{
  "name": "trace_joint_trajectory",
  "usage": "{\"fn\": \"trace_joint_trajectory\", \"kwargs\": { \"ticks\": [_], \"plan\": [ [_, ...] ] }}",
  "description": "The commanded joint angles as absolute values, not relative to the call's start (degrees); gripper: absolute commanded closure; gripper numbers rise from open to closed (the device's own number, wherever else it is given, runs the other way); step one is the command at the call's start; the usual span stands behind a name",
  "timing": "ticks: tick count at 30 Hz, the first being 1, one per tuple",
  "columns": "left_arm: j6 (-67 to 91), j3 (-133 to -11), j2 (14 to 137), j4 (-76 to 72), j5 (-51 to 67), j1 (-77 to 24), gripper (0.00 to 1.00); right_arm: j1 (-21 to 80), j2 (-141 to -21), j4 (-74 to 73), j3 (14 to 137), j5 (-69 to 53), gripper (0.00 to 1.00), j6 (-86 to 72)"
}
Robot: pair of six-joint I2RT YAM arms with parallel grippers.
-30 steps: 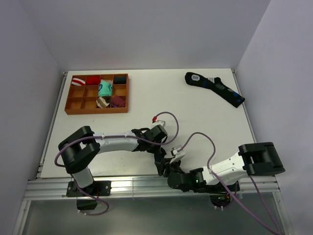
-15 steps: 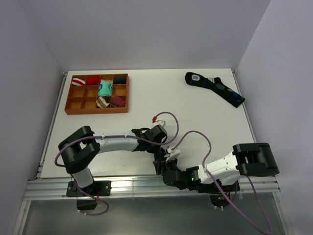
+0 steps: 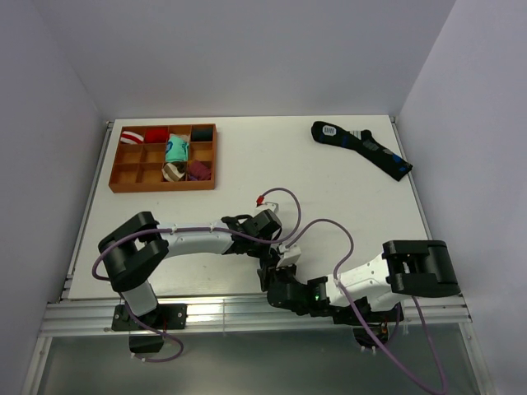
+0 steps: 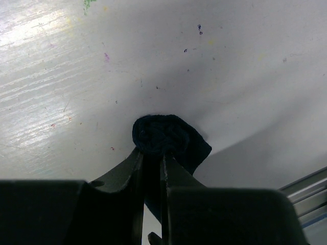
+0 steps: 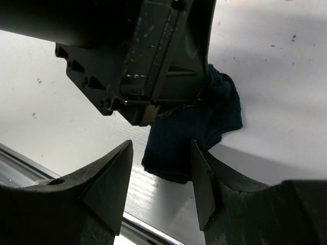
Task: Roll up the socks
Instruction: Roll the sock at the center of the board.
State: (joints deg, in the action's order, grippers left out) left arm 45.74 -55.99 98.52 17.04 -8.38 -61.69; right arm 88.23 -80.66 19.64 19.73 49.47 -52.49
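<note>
Looking down, a white worktop (image 3: 329, 197) between pale walls holds an orange tray (image 3: 162, 188) of sock bundles toward its far left corner and a long black sock (image 3: 362, 148) far right. From the left wrist, the left gripper (image 4: 152, 155) pinches the dark navy socks (image 4: 166, 138) near the near edge's middle. From the right wrist, the right gripper (image 5: 161, 153) gapes wide just before them, the left gripper's body crowding in above.

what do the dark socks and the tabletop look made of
The socks: soft knit fabric, matte navy; fuzzy weave and bunched folds show. The tabletop: likely hard white laminate or painted board, semi-gloss; it shows streaky glare, scratches and small stains.
</note>
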Motion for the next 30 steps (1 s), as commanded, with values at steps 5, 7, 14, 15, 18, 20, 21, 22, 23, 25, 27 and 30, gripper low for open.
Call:
{"fn": "trace_joint_trajectory", "kwargs": {
  "ticks": [5,7,14,15,18,20,21,22,23,25,27,30],
  "plan": [
    [45.4,-55.7,101.3,20.4,-6.2,-61.9,0.99,87.5,-83.9,13.2,21.6,48.7,0.46,-57.2],
    [45.4,-55.8,101.3,20.4,-6.1,-61.9,0.99,87.4,-84.7,13.4,21.4,48.0,0.48,-58.3],
    [46.5,-54.8,100.5,19.9,-6.7,-61.9,0.92,87.2,-84.5,14.5,17.5,45.2,0.59,-64.1],
    [46.8,-54.5,100.4,19.7,-6.9,-61.8,0.9,87.1,-84.2,14.1,16.7,44.9,0.64,-66.0],
    [47.8,-53.5,99.8,18.9,-7.2,-61.7,0.84,87.0,-83.8,11.4,16.5,44.2,0.66,-68.0],
    [48.6,-53.2,99.2,18.2,-7.7,-61.6,0.77,87.0,-84.3,10.6,16.8,43.6,0.67,-69.3],
    [48.9,-52.7,98.9,18.0,-7.9,-61.6,0.75,87.0,-84.5,10.4,16.6,43.1,0.68,-69.7],
    [49.4,-52.5,98.6,17.8,-8.0,-61.6,0.73,87.0,-85.0,10.3,16.5,42.8,0.69,-70.2],
    [49.7,-52.3,98.1,17.8,-8.6,-61.5,0.68,87.1,-85.3,10.4,16.3,42.5,0.7,-71.1],
    [50.4,-51.9,97.4,17.8,-9.4,-61.4,0.65,87.0,-86.0,10.4,16.4,41.8,0.71,-71.7],
    [50.7,-51.6,96.4,17.8,-10.2,-61.3,0.6,87.1,-86.7,10.5,16.3,41.3,0.72,-72.6],
    [51.8,-50.8,94.8,17.6,-11.2,-60.9,0.57,87.0,-86.9,11.6,15.2,40.4,0.73,-74.2]
  ]
}}
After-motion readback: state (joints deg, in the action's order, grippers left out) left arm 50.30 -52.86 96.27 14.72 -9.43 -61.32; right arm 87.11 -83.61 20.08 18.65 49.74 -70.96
